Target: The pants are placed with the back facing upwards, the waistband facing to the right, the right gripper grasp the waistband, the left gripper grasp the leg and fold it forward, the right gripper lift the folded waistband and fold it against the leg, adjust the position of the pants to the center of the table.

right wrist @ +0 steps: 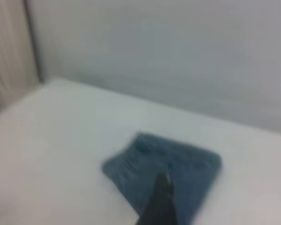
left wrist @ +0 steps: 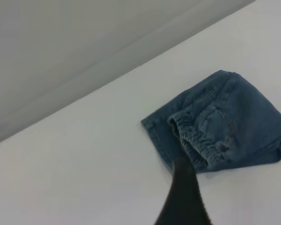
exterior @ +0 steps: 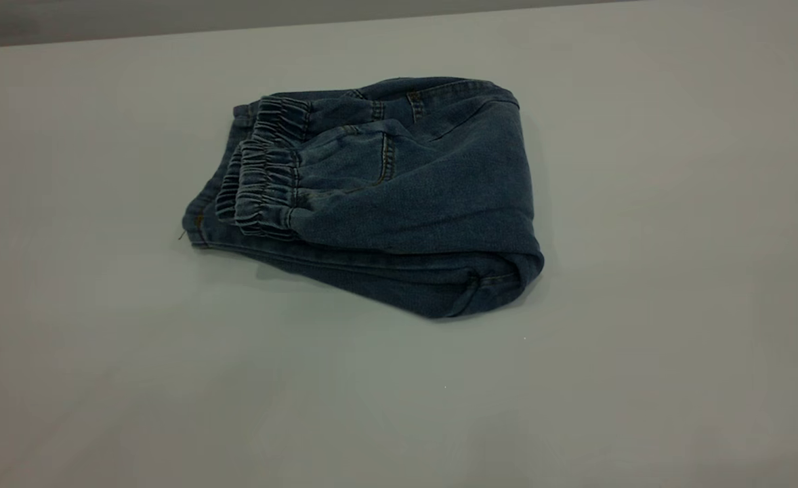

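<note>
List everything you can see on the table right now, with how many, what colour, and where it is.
Pants: one, blue denim, folded into a compact bundle near the middle of the table, elastic waistband gathered on the bundle's left side in the exterior view.
Table: one, pale grey, under the pants.
Left gripper: one, black, raised above the table, apart from the pants.
Right gripper: one, black, raised above the table, apart from the pants.

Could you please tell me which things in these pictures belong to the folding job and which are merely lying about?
Belonging to the job:
- folded denim pants, elastic waistband on top
- left gripper
- right gripper

Lying about:
- nothing beyond the bare table
</note>
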Robot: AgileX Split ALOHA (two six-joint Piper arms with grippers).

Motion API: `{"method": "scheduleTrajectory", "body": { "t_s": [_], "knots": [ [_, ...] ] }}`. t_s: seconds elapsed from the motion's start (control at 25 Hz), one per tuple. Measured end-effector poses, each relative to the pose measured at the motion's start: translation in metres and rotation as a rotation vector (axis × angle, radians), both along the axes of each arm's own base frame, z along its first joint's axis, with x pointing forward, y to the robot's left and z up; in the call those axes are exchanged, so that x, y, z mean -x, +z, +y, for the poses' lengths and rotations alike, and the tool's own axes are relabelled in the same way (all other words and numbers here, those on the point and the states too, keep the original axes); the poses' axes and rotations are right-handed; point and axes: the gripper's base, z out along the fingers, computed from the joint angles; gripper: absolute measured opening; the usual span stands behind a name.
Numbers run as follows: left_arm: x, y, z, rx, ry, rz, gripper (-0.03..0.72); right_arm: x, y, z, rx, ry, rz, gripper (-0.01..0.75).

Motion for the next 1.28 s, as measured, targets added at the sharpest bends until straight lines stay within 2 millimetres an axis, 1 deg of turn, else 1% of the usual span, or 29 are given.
{"method": "scheduleTrajectory", "body": {
  "t_s": [0.16,0.24,0.32,0.44,0.6,0.88,1.12,1.2,1.28],
  "knots": [
    [0.017,-0.025,0.011,0.016,0.005,-0.003,0.504,-0.006,-0.034,-0.004,0.056,-0.028,0.057,0.587],
    [0.019,-0.036,0.013,0.011,0.005,0.006,0.504,-0.005,-0.049,-0.004,0.078,-0.019,0.067,0.587],
    [0.021,-0.045,0.013,0.008,0.0,0.02,0.504,-0.003,-0.066,-0.005,0.095,-0.03,0.082,0.587],
    [0.02,-0.061,0.013,-0.008,-0.002,0.046,0.504,-0.001,-0.086,-0.009,0.124,-0.059,0.093,0.587],
    [0.018,-0.087,0.011,-0.041,-0.002,0.094,0.504,-0.004,-0.115,-0.014,0.174,-0.108,0.122,0.587],
    [0.021,-0.128,0.013,-0.077,-0.001,0.147,0.504,-0.016,-0.138,-0.02,0.21,-0.158,0.124,0.587],
    [0.024,-0.155,0.015,-0.048,0.031,0.189,0.504,-0.018,-0.137,-0.02,0.204,-0.163,0.101,0.587],
    [0.024,-0.161,0.015,-0.041,0.041,0.204,0.504,-0.02,-0.142,-0.02,0.206,-0.161,0.12,0.587],
    [0.024,-0.162,0.015,-0.038,0.04,0.199,0.504,-0.022,-0.143,-0.02,0.204,-0.163,0.12,0.587]
  ]
}}
